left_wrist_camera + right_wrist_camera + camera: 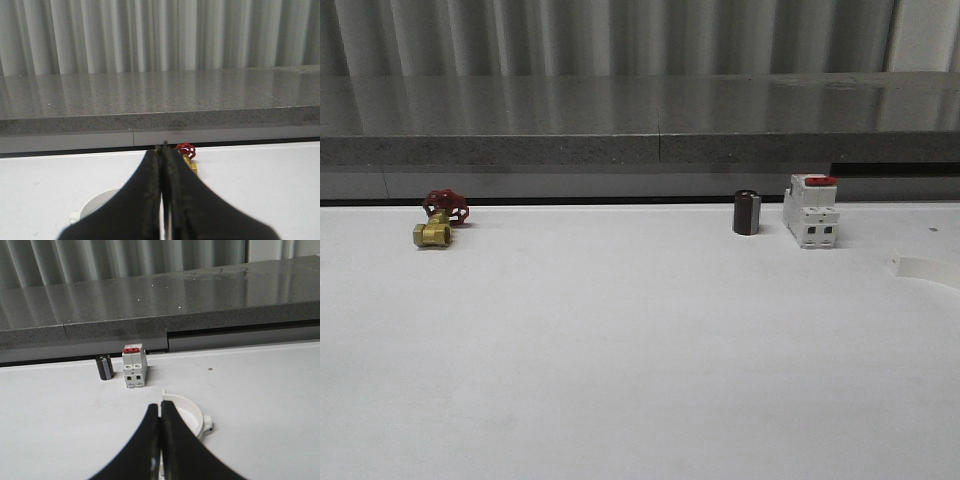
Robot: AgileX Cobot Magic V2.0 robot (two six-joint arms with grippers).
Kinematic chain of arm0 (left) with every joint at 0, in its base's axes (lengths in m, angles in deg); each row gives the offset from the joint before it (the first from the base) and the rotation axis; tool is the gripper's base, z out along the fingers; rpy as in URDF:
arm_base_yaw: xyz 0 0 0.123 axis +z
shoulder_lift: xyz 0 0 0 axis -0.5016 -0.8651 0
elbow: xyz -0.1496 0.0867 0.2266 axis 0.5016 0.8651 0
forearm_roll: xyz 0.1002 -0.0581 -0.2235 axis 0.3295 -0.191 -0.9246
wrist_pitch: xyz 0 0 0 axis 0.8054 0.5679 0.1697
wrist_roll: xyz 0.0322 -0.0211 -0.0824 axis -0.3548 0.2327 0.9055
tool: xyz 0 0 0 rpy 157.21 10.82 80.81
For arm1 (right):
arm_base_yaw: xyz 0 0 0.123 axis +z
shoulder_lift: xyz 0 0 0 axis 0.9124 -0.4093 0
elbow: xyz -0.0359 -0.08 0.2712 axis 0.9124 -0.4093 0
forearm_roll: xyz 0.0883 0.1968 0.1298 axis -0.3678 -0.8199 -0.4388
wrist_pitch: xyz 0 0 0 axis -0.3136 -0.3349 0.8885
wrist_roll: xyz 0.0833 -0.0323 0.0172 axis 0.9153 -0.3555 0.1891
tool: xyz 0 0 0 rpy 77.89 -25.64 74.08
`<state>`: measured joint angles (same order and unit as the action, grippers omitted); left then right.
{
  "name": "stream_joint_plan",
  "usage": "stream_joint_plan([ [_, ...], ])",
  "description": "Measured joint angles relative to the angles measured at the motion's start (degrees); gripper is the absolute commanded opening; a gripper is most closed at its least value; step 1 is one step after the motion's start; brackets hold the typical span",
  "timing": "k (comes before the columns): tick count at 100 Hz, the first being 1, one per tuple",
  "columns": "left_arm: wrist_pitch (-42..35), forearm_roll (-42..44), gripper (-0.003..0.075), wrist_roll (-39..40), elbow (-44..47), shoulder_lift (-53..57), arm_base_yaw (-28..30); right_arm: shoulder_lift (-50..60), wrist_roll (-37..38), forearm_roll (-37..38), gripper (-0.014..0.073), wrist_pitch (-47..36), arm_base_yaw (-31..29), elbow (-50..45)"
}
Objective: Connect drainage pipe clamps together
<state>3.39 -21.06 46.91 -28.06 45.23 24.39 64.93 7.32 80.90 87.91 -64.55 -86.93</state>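
Pale pleated curtains hang behind a long grey speckled ledge (640, 120), and below it spreads the white desk (640, 380). On the desk's far left in the front view lies a brass valve (433, 233) with a red handwheel (446, 205); toward the far right stand a small dark cylinder (747, 212) and, just beside it, a white breaker (811, 212) with a red switch on top, upright. None of these is a container, and nothing on the desk holds anything else. At the right edge of the front view a faint white shape (925, 270) lies on the desk, too washed out to identify there. In the right wrist view the right hand (160, 440) has its two black fingers pressed together with nothing between them, and just past their tips lies one drainage pipe clamp (192, 415), a white half-ring with a small side tab, flat on the desk and nearer than the breaker. In the left wrist view the left hand (164, 200) is likewise closed and empty, and another drainage pipe clamp (95, 205) shows as a pale curved piece beside its fingers, partly hidden.
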Motion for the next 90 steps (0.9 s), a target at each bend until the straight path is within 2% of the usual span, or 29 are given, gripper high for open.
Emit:
stream_joint_plan([
  [52,-0.4,0.1,-0.0020,0.0,-0.6,0.0,0.0,0.0,0.0,0.0,-0.0118,0.0,0.0,0.0],
  [61,4.9,-1.2,-0.0020,0.0,-4.4,-0.4,0.0,0.0,0.0,0.0,-0.0118,0.0,0.0,0.0],
  [74,15.0,-4.1,-0.0020,0.0,-16.2,-7.1,0.0,0.0,0.0,0.0,-0.0118,0.0,0.0,0.0],
  [90,34.0,-5.4,-0.0020,0.0,-32.5,-21.2,0.0,0.0,0.0,0.0,-0.0118,0.0,0.0,0.0],
])
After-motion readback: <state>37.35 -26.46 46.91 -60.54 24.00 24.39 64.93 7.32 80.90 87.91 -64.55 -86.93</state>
